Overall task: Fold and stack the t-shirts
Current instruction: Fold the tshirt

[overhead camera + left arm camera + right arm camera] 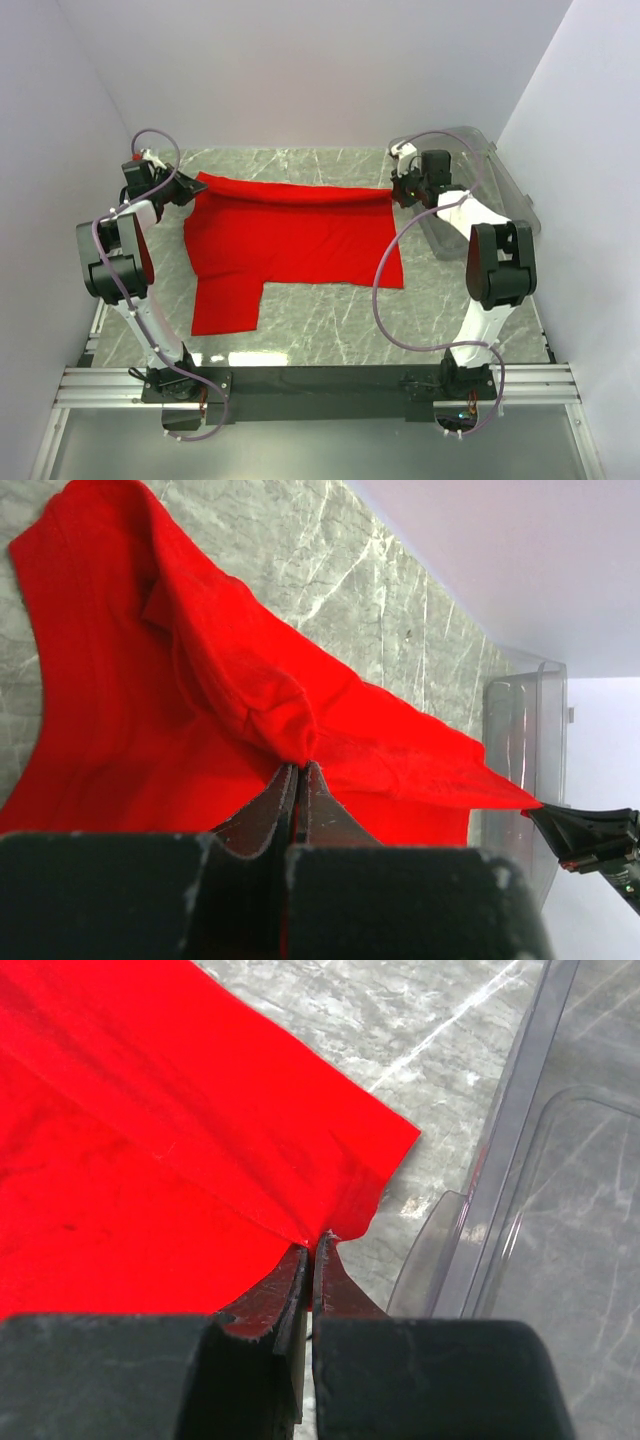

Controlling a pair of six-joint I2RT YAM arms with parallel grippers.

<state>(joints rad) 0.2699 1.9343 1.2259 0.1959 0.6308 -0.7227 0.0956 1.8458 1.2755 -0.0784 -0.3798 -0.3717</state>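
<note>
A red t-shirt (290, 240) lies spread on the marble table, its far edge lifted and stretched between my two grippers. My left gripper (183, 188) is shut on the shirt's far left corner; in the left wrist view the cloth (250, 690) bunches at the shut fingertips (300, 768). My right gripper (398, 192) is shut on the far right corner; in the right wrist view the cloth (180, 1140) pinches into the shut jaws (316, 1242). One sleeve (226, 303) hangs toward the near left.
A clear plastic bin (480, 190) stands at the right edge of the table, close beside my right gripper; its wall shows in the right wrist view (520, 1160) and the left wrist view (525, 740). White walls enclose the table.
</note>
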